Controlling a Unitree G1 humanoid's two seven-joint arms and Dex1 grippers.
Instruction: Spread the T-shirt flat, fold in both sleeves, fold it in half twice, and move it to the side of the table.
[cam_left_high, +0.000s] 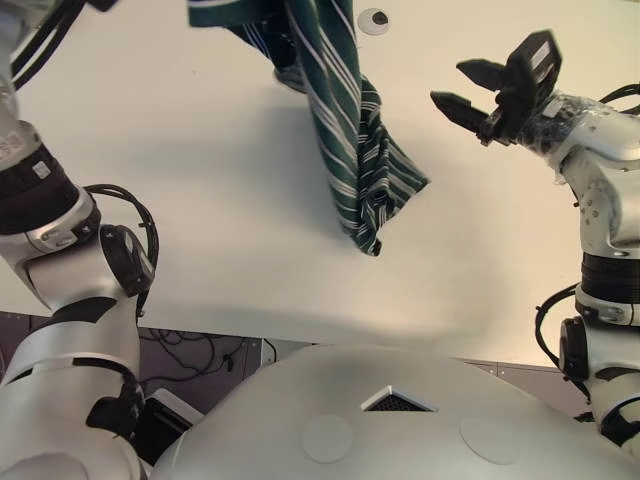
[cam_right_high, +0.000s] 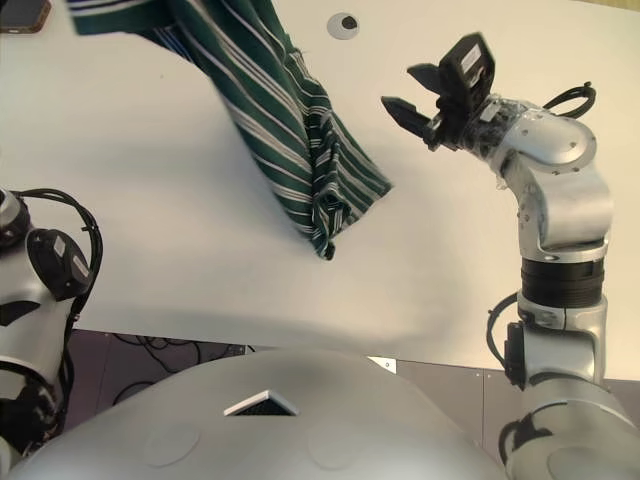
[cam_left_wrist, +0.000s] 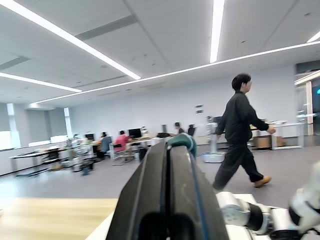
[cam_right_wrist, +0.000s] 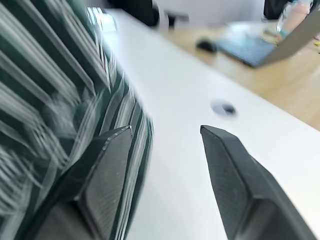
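Observation:
The green T-shirt (cam_left_high: 350, 130) with white stripes hangs bunched from above the top of the eye views, and its lowest corner reaches the white table (cam_left_high: 180, 200) near the middle. In the left wrist view my left gripper (cam_left_wrist: 170, 147) is raised high, its fingers pressed together on a bit of green cloth (cam_left_wrist: 183, 140). To the right of the hanging shirt my right gripper (cam_left_high: 450, 85) stands open above the table with nothing between its fingers. The right wrist view has the striped cloth (cam_right_wrist: 50, 90) just beside one finger (cam_right_wrist: 107, 165).
A round cable grommet (cam_left_high: 374, 20) sits in the table at the far side, between the shirt and the right gripper. A dark phone (cam_right_high: 22, 12) lies at the far left. The table's front edge (cam_left_high: 300, 330) runs close to me. A wooden desk (cam_right_wrist: 280, 75) stands beyond.

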